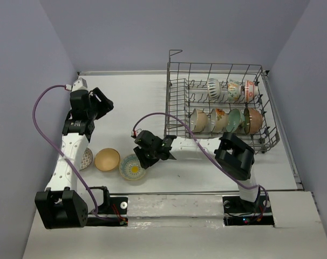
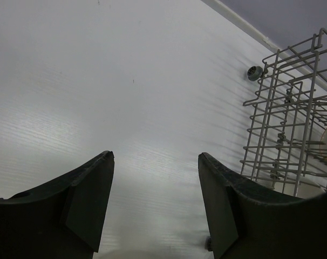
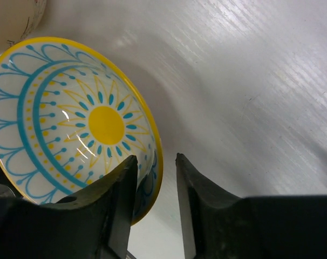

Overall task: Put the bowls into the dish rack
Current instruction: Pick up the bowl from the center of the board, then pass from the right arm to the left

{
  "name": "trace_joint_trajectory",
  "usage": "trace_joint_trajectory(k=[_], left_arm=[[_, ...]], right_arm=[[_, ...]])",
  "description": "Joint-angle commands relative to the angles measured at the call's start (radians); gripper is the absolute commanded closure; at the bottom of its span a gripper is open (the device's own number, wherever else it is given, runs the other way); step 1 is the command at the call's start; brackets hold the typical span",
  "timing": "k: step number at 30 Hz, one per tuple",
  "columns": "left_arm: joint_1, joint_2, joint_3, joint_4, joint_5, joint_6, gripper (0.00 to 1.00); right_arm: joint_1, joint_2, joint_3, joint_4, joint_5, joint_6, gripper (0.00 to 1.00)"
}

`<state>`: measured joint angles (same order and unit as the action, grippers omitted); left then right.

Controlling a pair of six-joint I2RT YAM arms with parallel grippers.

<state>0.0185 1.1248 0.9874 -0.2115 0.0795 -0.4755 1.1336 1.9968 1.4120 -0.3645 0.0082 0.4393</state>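
Three bowls lie on the white table (image 1: 142, 97) in the overhead view: a patterned bowl (image 1: 86, 159) half hidden under the left arm, a plain tan bowl (image 1: 107, 159) beside it, and the blue-and-yellow bowl (image 1: 133, 167) nearest the middle. The right gripper (image 1: 144, 156) reaches down onto that last bowl's right edge. Seven more bowls stand on edge between the tines of the grey wire dish rack (image 1: 216, 64), three in the rear row and four in the front. The left gripper (image 1: 101, 102) hangs over bare table, well apart from every bowl. A purple cable (image 1: 36, 113) loops out beside the left arm.

From the left wrist, the two dark fingers (image 2: 88, 199) are spread wide with nothing between them, only smooth, faintly ribbed tabletop below. The rack's thin wire wall rises to the right, with a small grey wheel (image 2: 254, 73) at its corner.

From the right wrist, the glossy round bowl shows a yellow centre, blue petals and a yellow rim. One finger (image 3: 120, 189) sits inside the rim and the other outside, drawn close around it; whether they actually pinch it cannot be told. The tan bowl's edge shows at the upper left.
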Motion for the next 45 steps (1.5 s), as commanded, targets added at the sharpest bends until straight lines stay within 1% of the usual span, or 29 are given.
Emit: trace_joint_trajectory(k=[1, 3, 4, 7, 8, 9, 14, 18, 22, 23, 25, 26, 29, 30, 32, 33, 34, 35, 36, 38, 40, 41, 42, 43, 45], left_arm=[[0.005, -0.011, -0.015, 0.044, 0.019, 0.009, 0.27], [0.006, -0.011, -0.016, 0.046, 0.019, 0.011, 0.27], [0.006, -0.011, -0.016, 0.046, 0.023, 0.011, 0.27], [0.006, -0.01, -0.018, 0.047, 0.028, 0.009, 0.27], [0.006, -0.01, -0.016, 0.049, 0.028, 0.011, 0.27], [0.006, -0.01, -0.018, 0.049, 0.029, 0.009, 0.27], [0.006, -0.011, -0.021, 0.052, 0.04, 0.009, 0.27], [0.006, -0.013, -0.026, 0.058, 0.049, 0.008, 0.27], [0.006, -0.017, -0.027, 0.061, 0.054, 0.008, 0.27], [0.006, -0.017, -0.029, 0.061, 0.055, 0.005, 0.27], [0.006, -0.017, -0.029, 0.061, 0.059, 0.005, 0.27], [0.006, -0.017, -0.029, 0.064, 0.062, 0.005, 0.27], [0.006, -0.016, -0.03, 0.066, 0.066, 0.005, 0.27], [0.008, -0.014, -0.03, 0.066, 0.069, 0.005, 0.27], [0.008, -0.014, -0.032, 0.067, 0.071, 0.005, 0.27], [0.008, -0.014, -0.032, 0.069, 0.072, 0.005, 0.27], [0.008, -0.013, -0.033, 0.07, 0.075, 0.003, 0.27], [0.008, -0.011, -0.033, 0.07, 0.077, 0.003, 0.27], [0.008, -0.013, -0.033, 0.07, 0.078, 0.003, 0.27], [0.008, -0.01, -0.035, 0.072, 0.082, 0.003, 0.27], [0.008, -0.008, -0.035, 0.072, 0.085, 0.003, 0.27], [0.008, -0.008, -0.035, 0.072, 0.086, 0.003, 0.27], [0.008, -0.008, -0.035, 0.073, 0.086, 0.003, 0.27], [0.008, -0.008, -0.035, 0.073, 0.089, 0.003, 0.27], [0.008, -0.008, -0.036, 0.075, 0.089, 0.002, 0.27]], right_arm=[[0.005, 0.005, 0.041, 0.047, -0.037, -0.001, 0.62], [0.005, 0.007, 0.042, 0.05, -0.045, 0.003, 0.68], [0.005, 0.007, 0.042, 0.053, -0.047, 0.003, 0.73], [0.005, 0.007, 0.042, 0.053, -0.047, 0.003, 0.85], [0.005, 0.0, 0.044, 0.053, -0.044, 0.001, 0.94], [0.005, -0.006, 0.044, 0.052, -0.04, -0.001, 0.99], [0.005, -0.073, 0.067, 0.003, -0.008, -0.02, 0.99], [0.005, -0.188, 0.113, -0.051, 0.065, -0.063, 0.99], [0.005, -0.297, 0.215, -0.135, 0.238, -0.114, 0.99], [0.005, -0.312, 0.273, -0.148, 0.347, -0.14, 0.99], [0.005, -0.345, 0.339, -0.177, 0.487, -0.171, 0.99], [0.005, -0.351, 0.399, -0.182, 0.622, -0.213, 0.99], [-0.052, -0.354, 0.488, -0.172, 0.813, -0.273, 0.99], [-0.078, -0.348, 0.542, -0.165, 0.934, -0.316, 0.99], [-0.17, -0.348, 0.585, -0.133, 1.002, -0.355, 0.99], [-0.204, -0.352, 0.6, -0.111, 1.01, -0.366, 0.99], [-0.257, -0.358, 0.598, -0.037, 1.033, -0.388, 0.99], [-0.279, -0.362, 0.597, 0.005, 1.087, -0.416, 0.99], [-0.299, -0.352, 0.604, 0.039, 1.116, -0.486, 0.99], [-0.357, -0.327, 0.623, 0.143, 1.167, -0.571, 0.99], [-0.383, -0.302, 0.624, 0.232, 1.208, -0.654, 0.99], [-0.397, -0.291, 0.599, 0.363, 1.231, -0.706, 0.99], [-0.422, -0.28, 0.578, 0.459, 1.28, -0.841, 0.99], [-0.435, -0.261, 0.559, 0.619, 1.297, -0.908, 0.99], [-0.469, -0.231, 0.541, 0.722, 1.317, -1.028, 0.99]])
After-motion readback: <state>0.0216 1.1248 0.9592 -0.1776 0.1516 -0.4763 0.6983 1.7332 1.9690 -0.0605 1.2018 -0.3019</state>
